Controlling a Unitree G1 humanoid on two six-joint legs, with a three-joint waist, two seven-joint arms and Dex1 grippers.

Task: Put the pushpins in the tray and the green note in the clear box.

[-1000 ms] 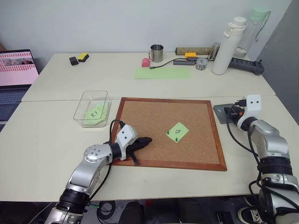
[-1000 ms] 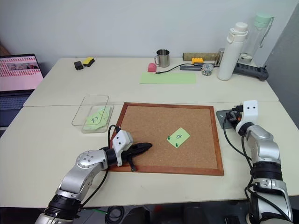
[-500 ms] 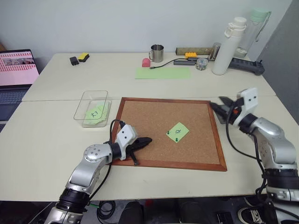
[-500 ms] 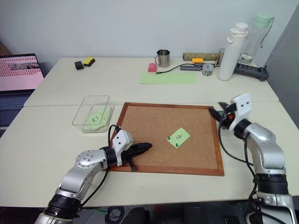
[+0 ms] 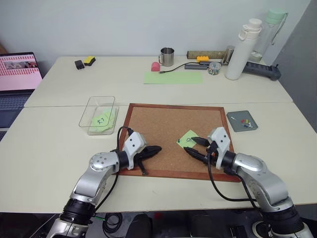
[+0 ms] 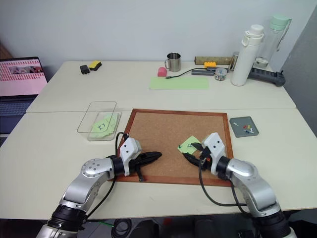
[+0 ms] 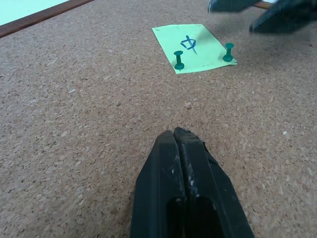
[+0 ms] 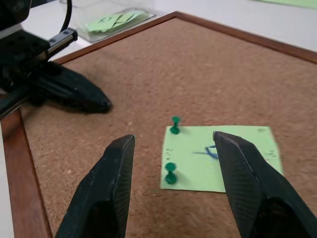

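The green note (image 5: 185, 137) lies on the corkboard (image 5: 163, 121), held by two dark green pushpins (image 8: 174, 125) (image 7: 228, 51). My right gripper (image 5: 189, 144) hovers at the note's near right corner. It is open, its fingers (image 8: 109, 173) spread either side of the pins, and nothing is between them. My left gripper (image 5: 157, 148) is shut and empty, resting low over the board's near left part and pointing toward the note. The grey tray (image 5: 235, 124) sits right of the board with a few coloured pushpins (image 5: 244, 121) in it. The clear box (image 5: 94, 106), left of the board, holds green notes.
A laptop (image 5: 17, 74) stands at the far left. A long pale-green sheet (image 5: 172, 77), a metal cup (image 5: 166, 56), a pink object (image 5: 154, 66), a white bottle (image 5: 237, 49) and a power strip (image 5: 262, 69) lie along the back of the table.
My right arm has swung left from over the tray to the note on the corkboard, uncovering the tray. The left gripper has stayed put.
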